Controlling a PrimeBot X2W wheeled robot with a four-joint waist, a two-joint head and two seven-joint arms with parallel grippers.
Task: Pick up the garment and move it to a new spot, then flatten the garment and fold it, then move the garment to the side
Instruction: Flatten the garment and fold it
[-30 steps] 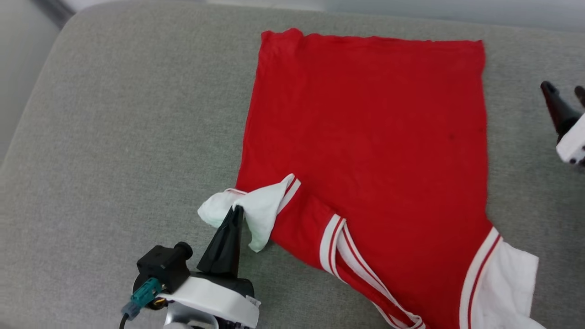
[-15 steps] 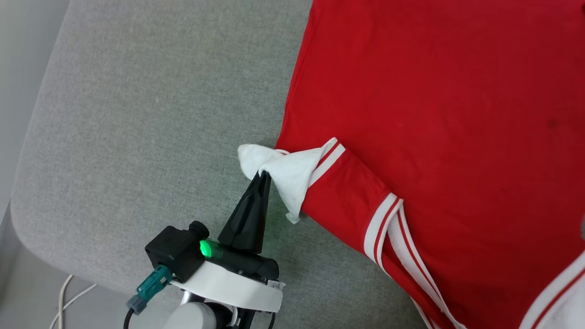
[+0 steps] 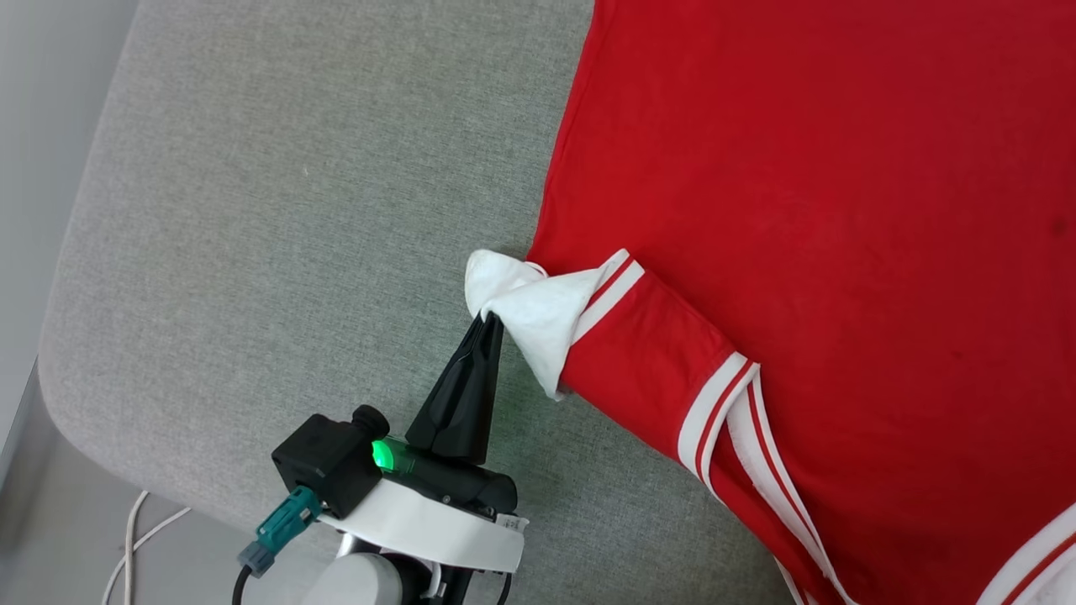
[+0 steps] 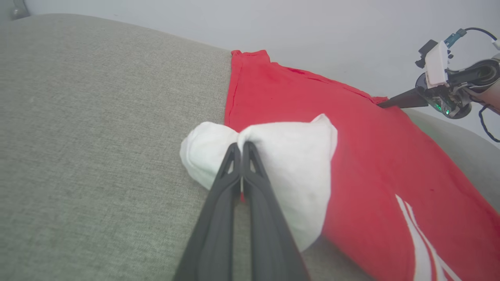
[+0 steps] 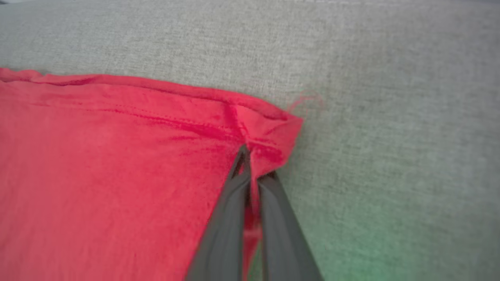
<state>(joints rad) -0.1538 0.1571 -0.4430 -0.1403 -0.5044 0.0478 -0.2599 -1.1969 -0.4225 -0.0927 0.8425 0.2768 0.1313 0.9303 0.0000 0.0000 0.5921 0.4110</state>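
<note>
The garment [image 3: 799,210] lies spread flat on the grey cushion, red body up, with striped trim near the bottom. My left gripper [image 3: 489,323] is shut on its white sleeve [image 3: 538,307], bunched at the garment's left edge. The left wrist view has the same grip [image 4: 242,146], white cloth [image 4: 293,156] puffing around the closed fingers. My right gripper [image 5: 250,156] is shut on a corner of the red hem [image 5: 269,128], which is pinched into a small fold. In the left wrist view it [image 4: 381,104] sits at the garment's far corner.
The grey cushion [image 3: 294,210] has wide bare fabric left of the garment, ending in a rounded corner at the lower left. Beyond that edge is floor with a white cable [image 3: 126,546]. A pale wall [image 4: 273,23] stands behind the cushion.
The head camera has swung, shifting the whole picture. My right gripper, open beside the garment's right edge a second ago, has closed on the hem corner. The left grip on the sleeve is unchanged.
</note>
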